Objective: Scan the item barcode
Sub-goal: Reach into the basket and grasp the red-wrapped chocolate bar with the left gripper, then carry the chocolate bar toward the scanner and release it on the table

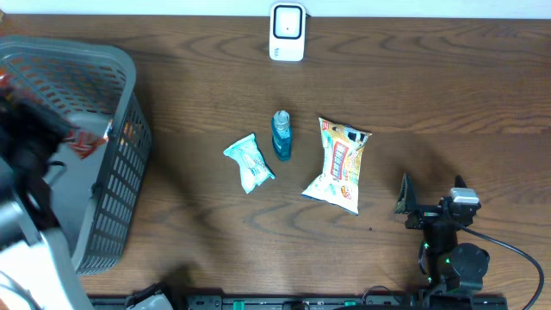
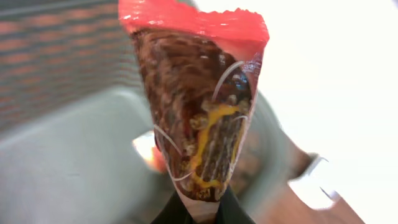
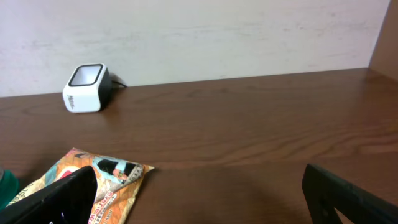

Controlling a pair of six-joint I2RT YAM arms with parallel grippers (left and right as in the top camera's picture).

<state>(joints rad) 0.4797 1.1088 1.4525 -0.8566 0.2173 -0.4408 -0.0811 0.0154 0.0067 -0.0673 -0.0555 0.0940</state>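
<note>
Red snack packet (image 2: 199, 106), brown and yellow print with a crimped red top edge, stands upright and fills the centre of the left wrist view. Left gripper (image 2: 198, 210) pinches its bottom end, jaws pressed tight on the wrapper at the lower edge of that frame. From overhead the packet is at the far left of the frame, over the grey basket (image 1: 120, 181); only a red scrap of it shows beside the blurred arm.

Scanner (image 1: 287, 32), a white box with a dark window, sits at top centre of the overhead frame, well apart from the packet.

In the middle of the brown table (image 1: 198, 77) lies a pale teal pouch (image 1: 249, 162). Just right of it is a small blue bottle (image 1: 281, 135) on its side, then a yellow-orange chip bag (image 1: 338, 165) lying flat.

Right gripper (image 3: 202, 205) sits at the lower right of the overhead frame, fingers spread wide with nothing between them, near the chip bag. In its wrist view the bag is at lower left and the scanner at upper left, by the wall.
</note>
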